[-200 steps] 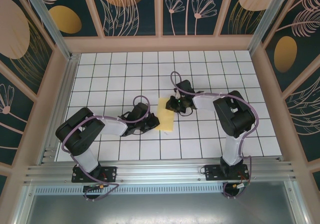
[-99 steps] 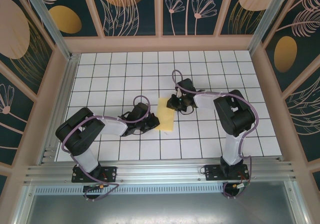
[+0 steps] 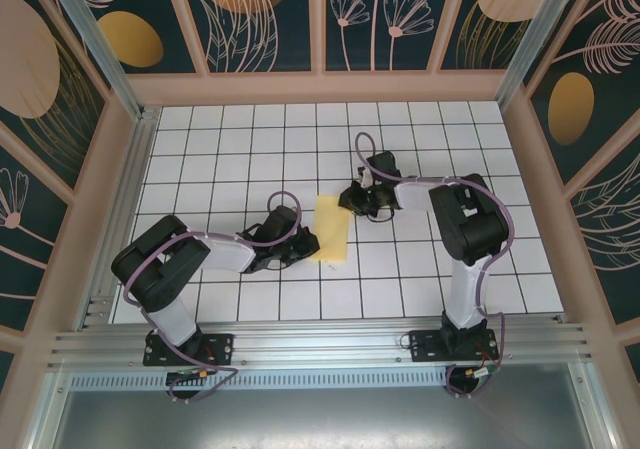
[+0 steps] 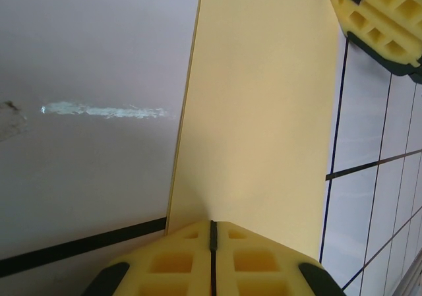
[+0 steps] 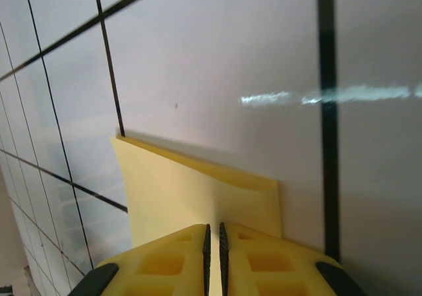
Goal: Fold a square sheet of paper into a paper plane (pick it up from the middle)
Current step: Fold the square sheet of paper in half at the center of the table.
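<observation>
Left of the table's point(image 3: 230, 159) centre, the left gripper point(image 3: 305, 244) lay low over the white grid tiles, and its arm reached in from the table's near left corner. In the left wrist view this gripper point(image 4: 212, 229) had its yellow pads pressed together with only a hairline seam between them. The sheet of paper point(image 4: 264, 124) ran out from that seam, with the shut pincer pressed down on top of the paper's near end.

At the table's centre lay the sheet of paper point(image 3: 333, 227), pale yellow and folded over into a narrow strip. Its long sides slanted slightly against the grid lines. Most of its length rested flat on the tiles. In the right wrist view the paper point(image 5: 191, 197) showed two layers along one end, with the upper layer raised a little off the lower.

Just right of the table's centre, towards the far side, the right gripper point(image 3: 352, 201) met the strip's far right corner. Its pads point(image 5: 171, 260) stood almost together with a thin slit between them, just over the paper's edge. In the left wrist view the right gripper point(image 4: 379, 9) appeared at the upper right, touching that same far corner of the strip.
</observation>
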Tool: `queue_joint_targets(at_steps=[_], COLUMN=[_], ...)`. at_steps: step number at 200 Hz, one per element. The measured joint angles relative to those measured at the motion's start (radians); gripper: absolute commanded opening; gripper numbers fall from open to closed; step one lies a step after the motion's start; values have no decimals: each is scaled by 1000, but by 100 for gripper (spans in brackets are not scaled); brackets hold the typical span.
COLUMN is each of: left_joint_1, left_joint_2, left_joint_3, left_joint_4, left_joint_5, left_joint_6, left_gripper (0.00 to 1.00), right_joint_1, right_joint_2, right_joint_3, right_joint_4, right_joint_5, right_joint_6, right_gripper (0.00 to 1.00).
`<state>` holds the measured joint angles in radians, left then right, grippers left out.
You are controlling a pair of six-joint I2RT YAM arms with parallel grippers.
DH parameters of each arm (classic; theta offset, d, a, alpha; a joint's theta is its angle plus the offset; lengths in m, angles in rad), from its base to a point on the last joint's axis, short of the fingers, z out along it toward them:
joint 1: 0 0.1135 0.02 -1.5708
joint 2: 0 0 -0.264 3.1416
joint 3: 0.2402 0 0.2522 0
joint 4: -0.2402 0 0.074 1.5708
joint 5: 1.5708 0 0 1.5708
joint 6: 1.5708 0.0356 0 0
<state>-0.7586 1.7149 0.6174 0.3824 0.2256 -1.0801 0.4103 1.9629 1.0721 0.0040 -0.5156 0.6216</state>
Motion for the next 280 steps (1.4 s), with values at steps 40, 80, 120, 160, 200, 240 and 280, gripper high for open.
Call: queue_joint_targets(at_steps=[40, 80, 120, 160, 200, 240, 280], left_joint_1=[0, 0, 0, -1, 0, 14, 35], left_joint_2=[0, 1, -1, -28, -51, -51, -51], left_joint_3=[1, 4, 25, 111, 262, 286, 286], left_joint_4=[0, -3, -40, -174, -223, -238, -243], left_joint_5=[0, 2, 2, -14, -57, -87, -97], left_joint_6=[6, 7, 8, 34, 76, 86, 86], left_gripper=[7, 7, 11, 20, 26, 30, 30], right_joint_1=[-71, -90, -69, -8, -4, 24, 51], right_joint_2=[17, 21, -160, -362, -377, -219, -95], right_joint_3=[53, 79, -41, -248, -293, -130, 2], right_joint_4=[0, -7, -9, -5, -47, -94, -145], right_joint_5=[97, 140, 132, 114, 142, 198, 256], right_joint_6=[22, 20, 14, 41, 61, 31, 12], right_gripper=[15, 15, 13, 13, 25, 32, 34])
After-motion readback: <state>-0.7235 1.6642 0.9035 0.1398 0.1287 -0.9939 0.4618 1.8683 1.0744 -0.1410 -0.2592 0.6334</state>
